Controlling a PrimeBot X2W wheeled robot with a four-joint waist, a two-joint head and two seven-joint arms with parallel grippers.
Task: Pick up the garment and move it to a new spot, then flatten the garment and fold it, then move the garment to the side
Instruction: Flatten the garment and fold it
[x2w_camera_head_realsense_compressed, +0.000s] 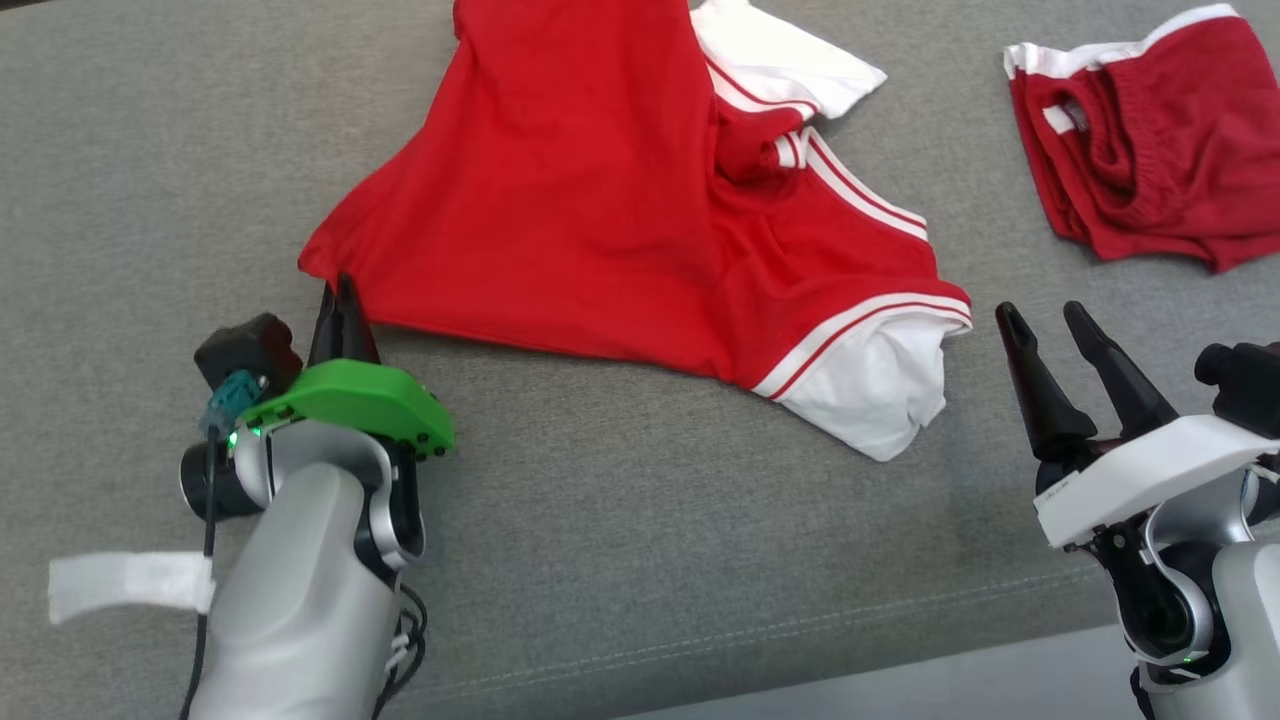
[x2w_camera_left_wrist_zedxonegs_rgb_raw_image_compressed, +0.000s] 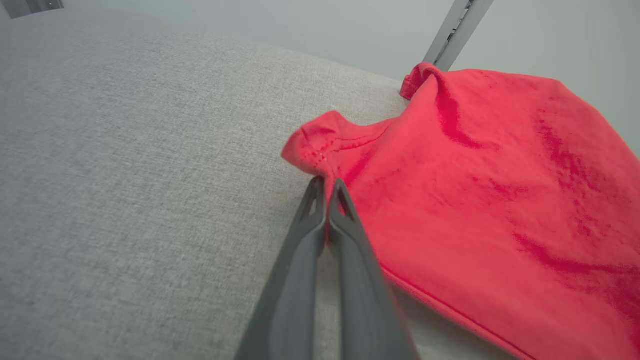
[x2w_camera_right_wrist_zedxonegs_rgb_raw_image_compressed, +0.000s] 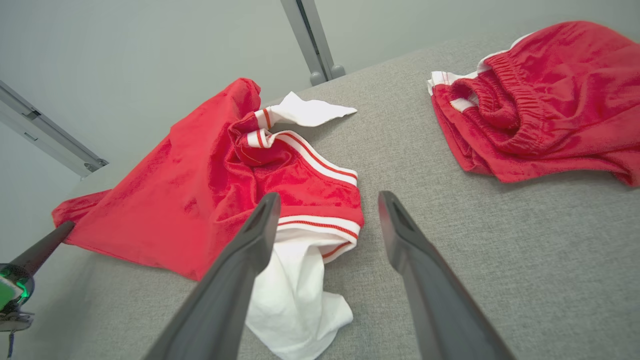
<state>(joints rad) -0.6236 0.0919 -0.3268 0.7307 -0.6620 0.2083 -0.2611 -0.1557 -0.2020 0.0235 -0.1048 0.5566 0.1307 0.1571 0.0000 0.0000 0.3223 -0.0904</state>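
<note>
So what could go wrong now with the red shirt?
1. The left end effector is shut on just the very corner of the shirt, so the cloth might slip out when lifted.
2. The right end effector is open and holds nothing, so the shirt could hang lopsided and bunch up more.
3. The shorts lie close by; a dragged sleeve might catch them.

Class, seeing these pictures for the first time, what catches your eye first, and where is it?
A red shirt with white sleeves sprawls across the grey cushion. The left gripper is shut on its near left corner, and red shorts lie bunched at the far right.
</note>
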